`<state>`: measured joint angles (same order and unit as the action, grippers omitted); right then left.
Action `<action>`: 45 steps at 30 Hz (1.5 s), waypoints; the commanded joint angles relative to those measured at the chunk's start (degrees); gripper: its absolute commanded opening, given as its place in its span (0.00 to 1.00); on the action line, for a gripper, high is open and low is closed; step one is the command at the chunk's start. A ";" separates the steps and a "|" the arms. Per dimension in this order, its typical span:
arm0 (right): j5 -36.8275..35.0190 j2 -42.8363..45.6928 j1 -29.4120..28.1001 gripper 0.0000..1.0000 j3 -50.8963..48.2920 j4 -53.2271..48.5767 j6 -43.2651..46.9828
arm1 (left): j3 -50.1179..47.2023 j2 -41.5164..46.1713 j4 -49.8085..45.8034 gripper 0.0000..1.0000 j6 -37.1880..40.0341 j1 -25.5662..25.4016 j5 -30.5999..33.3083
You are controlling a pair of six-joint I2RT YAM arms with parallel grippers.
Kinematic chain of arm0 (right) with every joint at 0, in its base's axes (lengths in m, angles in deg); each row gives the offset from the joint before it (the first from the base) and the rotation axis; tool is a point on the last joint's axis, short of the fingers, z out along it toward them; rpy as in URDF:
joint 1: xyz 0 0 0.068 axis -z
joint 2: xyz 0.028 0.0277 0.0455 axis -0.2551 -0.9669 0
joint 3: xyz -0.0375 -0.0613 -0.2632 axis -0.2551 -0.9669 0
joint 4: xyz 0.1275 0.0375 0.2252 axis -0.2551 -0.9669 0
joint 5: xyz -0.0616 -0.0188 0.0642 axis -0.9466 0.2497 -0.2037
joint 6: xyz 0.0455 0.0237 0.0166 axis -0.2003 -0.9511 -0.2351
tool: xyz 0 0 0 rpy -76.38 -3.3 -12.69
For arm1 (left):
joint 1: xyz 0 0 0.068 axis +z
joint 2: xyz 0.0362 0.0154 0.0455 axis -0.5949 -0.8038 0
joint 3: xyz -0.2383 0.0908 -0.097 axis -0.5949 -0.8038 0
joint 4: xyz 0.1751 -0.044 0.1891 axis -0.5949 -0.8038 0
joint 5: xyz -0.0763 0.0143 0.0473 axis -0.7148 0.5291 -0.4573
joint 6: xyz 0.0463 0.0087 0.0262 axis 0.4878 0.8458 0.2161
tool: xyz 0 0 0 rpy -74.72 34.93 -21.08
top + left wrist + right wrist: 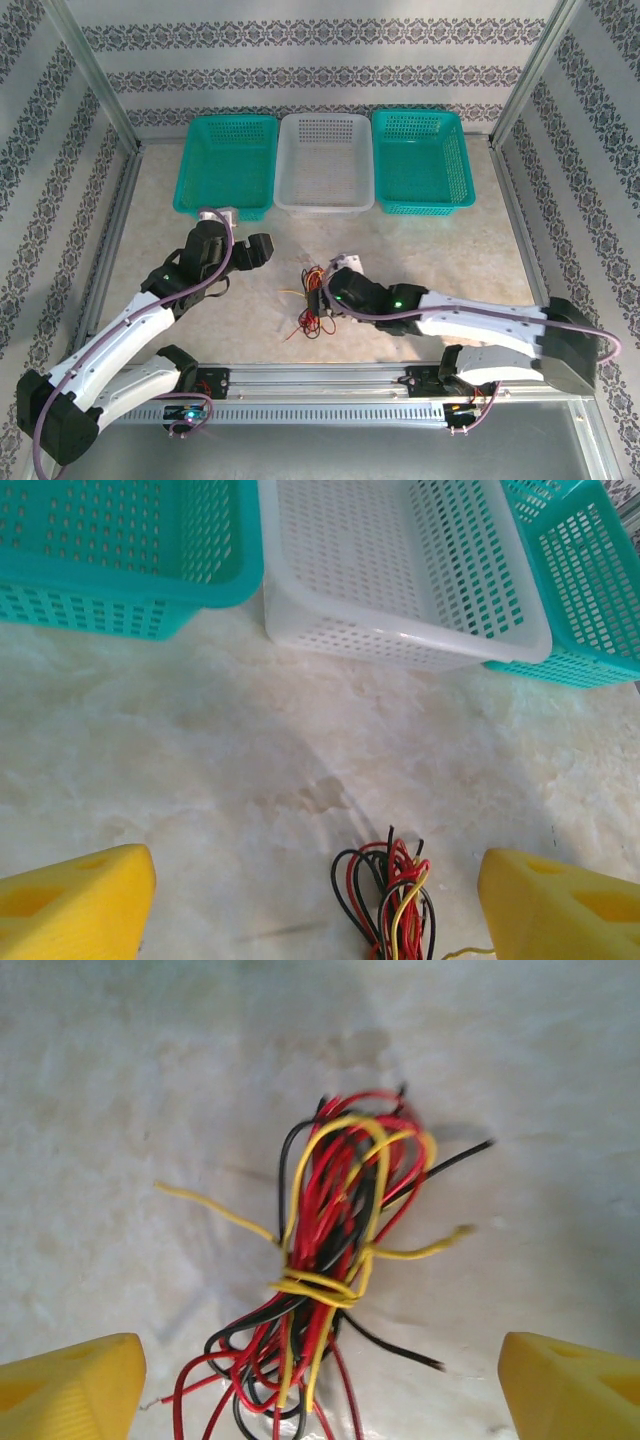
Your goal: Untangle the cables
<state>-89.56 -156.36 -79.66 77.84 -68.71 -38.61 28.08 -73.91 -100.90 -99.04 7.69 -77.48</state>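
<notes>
Thin glossy red, black and yellow cables [330, 1250] lie knotted in loops on the mottled stone-look table [450, 260], near the perforated white plastic basket [325, 207]. The right gripper [320, 1390] has its yellow jaws spread astride them. The left gripper [318, 905] is spread too, pinching nothing.

Red, black and yellow cables [325, 1270]; teal [228, 160] and white baskets [324, 160].

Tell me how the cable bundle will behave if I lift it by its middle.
The cables look thin and looped, so they would probably droop limply either side of a grip. A yellow strand wraps the middle, so the bundle likely rises as one light clump. Stray ends may drag on the table.
</notes>
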 commanded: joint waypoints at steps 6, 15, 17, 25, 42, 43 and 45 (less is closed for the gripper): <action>9.49 -14.47 0.18 0.81 4.90 5.43 0.57 | 2.63 -0.90 -0.72 0.82 -1.42 0.17 -2.00; 13.62 -18.52 3.68 0.76 4.87 3.28 -2.29 | 4.96 -3.85 -1.36 0.84 -0.57 0.67 -2.88; 15.21 -19.52 4.22 0.74 5.31 2.89 -2.01 | 5.55 -4.12 -1.48 0.86 -0.26 1.12 -3.85; 20.45 -24.30 6.52 0.51 6.87 3.31 -1.43 | 8.22 -6.14 -3.48 0.85 1.89 2.62 -6.12; 17.47 -2.78 11.53 0.09 12.90 -7.29 22.11 | 10.55 -5.08 2.56 0.99 4.87 7.10 -28.20; 19.03 -2.04 12.55 0.09 14.37 -8.38 23.56 | 11.55 -6.05 2.91 0.99 4.68 7.11 -30.74; 22.32 -1.42 14.50 0.09 18.36 -10.88 26.69 | 13.70 -8.99 4.46 0.99 3.25 6.84 -38.24</action>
<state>-70.30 -159.31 -66.96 91.35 -75.82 -19.44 38.26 -80.73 -99.54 -96.63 14.14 -105.02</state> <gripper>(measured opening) 0.151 0.993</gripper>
